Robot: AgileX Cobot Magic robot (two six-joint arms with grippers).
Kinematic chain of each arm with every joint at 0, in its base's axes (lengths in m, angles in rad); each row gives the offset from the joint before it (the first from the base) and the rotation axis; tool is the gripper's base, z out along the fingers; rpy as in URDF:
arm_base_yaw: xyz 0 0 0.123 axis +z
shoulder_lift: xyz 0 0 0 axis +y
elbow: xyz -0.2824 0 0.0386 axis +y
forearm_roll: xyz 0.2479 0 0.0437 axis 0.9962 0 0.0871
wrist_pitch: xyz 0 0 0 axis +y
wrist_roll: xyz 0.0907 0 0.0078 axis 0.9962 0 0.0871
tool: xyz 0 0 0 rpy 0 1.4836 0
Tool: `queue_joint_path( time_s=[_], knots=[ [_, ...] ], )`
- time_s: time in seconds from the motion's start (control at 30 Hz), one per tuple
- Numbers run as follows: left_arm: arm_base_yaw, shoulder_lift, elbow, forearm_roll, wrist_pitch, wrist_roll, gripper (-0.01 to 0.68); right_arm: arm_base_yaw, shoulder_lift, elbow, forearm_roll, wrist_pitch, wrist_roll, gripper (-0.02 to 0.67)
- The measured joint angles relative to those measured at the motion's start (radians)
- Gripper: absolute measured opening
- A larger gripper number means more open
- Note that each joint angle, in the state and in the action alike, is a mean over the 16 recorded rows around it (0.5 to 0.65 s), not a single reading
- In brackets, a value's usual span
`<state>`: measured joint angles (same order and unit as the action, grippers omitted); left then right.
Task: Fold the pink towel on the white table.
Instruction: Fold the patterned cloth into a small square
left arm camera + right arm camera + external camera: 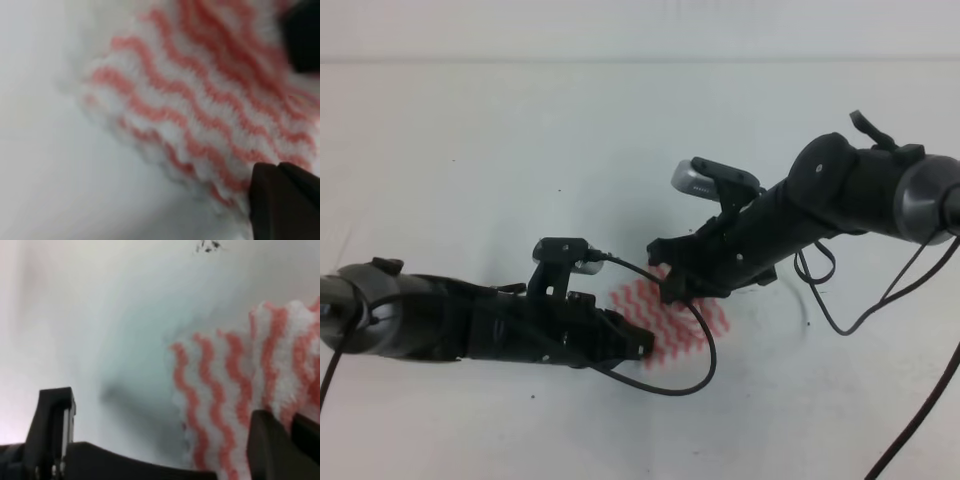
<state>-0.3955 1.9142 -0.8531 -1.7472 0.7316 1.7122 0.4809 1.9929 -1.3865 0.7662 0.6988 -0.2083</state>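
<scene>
The pink towel [672,312], white with pink-red zigzag stripes, lies on the white table [520,150] between my two grippers. My left gripper [646,344] is at its near-left edge. In the left wrist view the towel [200,100] covers the upper right part of the frame, with one dark finger [285,205] at the lower right and the other at the upper right, jaws apart over the cloth. My right gripper [665,287] is at the towel's far-left corner. In the right wrist view it is open [170,440], one finger [280,445] on the towel's edge [225,390] and the other over bare table.
Black cables loop on the table by the left gripper [695,375] and under the right arm [840,310]. The table's far edge [640,60] runs across the top. A few tiny dark specks [207,246] dot the surface.
</scene>
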Motion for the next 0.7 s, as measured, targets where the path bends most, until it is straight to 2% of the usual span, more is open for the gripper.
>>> queue_joint_path(
  time_s=[0.3, 0.7],
  knots=[
    [0.040, 0.000, 0.000, 0.005, 0.059, 0.000, 0.000, 0.000, 0.015, 0.000, -0.002, -0.001, -0.001, -0.016],
    [0.065, 0.002, -0.001, 0.005, 0.036, 0.005, 0.000, 0.000, 0.031, -0.001, -0.001, -0.002, -0.003, -0.017]
  ],
)
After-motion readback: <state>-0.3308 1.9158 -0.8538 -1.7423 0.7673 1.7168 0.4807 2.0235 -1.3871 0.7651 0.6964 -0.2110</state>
